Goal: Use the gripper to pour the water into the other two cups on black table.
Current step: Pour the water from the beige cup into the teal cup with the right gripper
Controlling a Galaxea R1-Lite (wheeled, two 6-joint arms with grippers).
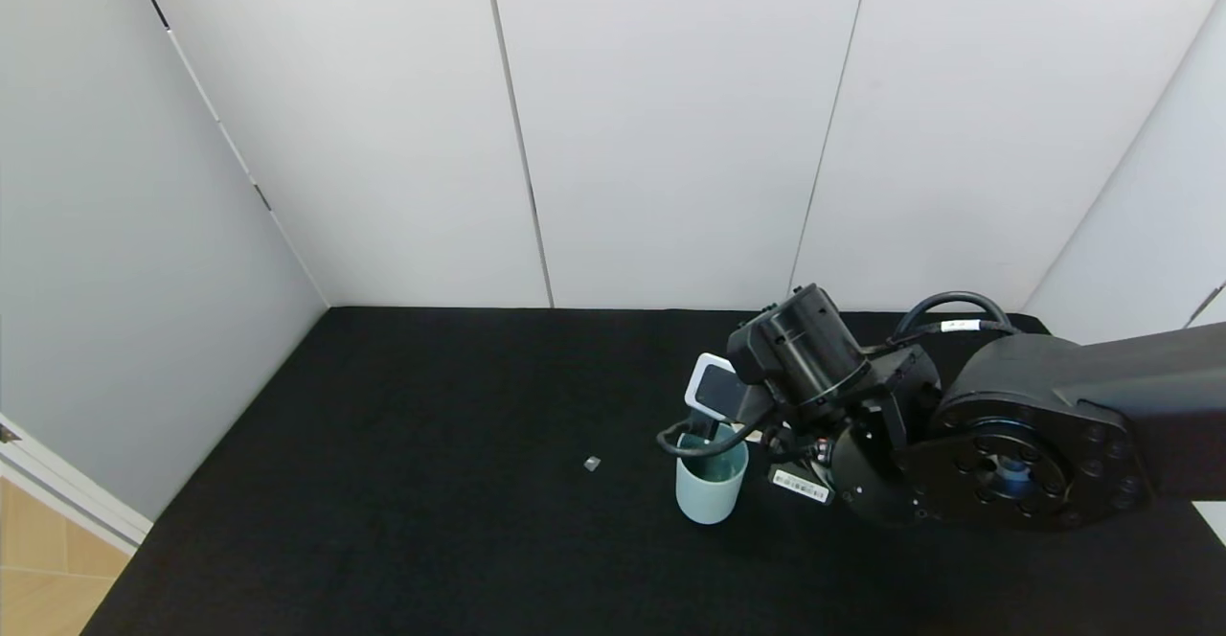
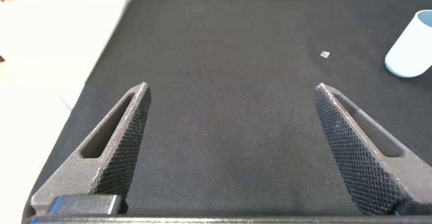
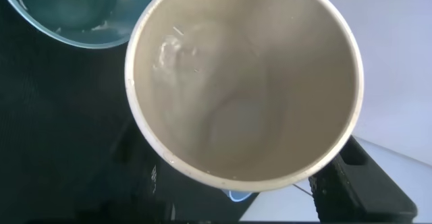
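Water [image 3: 223,126] lying in the beige cup [image 3: 243,82] our right gripper [image 1: 757,430] is gripping, tilting above the blue cup [image 1: 711,483]; left gripper [image 2: 233,146] idling, fingers spread, empty.

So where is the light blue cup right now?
In the head view the light blue cup stands on the black table, right of the middle, just under the right claw's black wrist, with a tiny grey bit to its left.

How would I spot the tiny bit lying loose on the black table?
Start at the black table and find the pale blue cup under the right gripper. To that cup's left lies a small grey chip, alone on bare cloth, far smaller than any cup.
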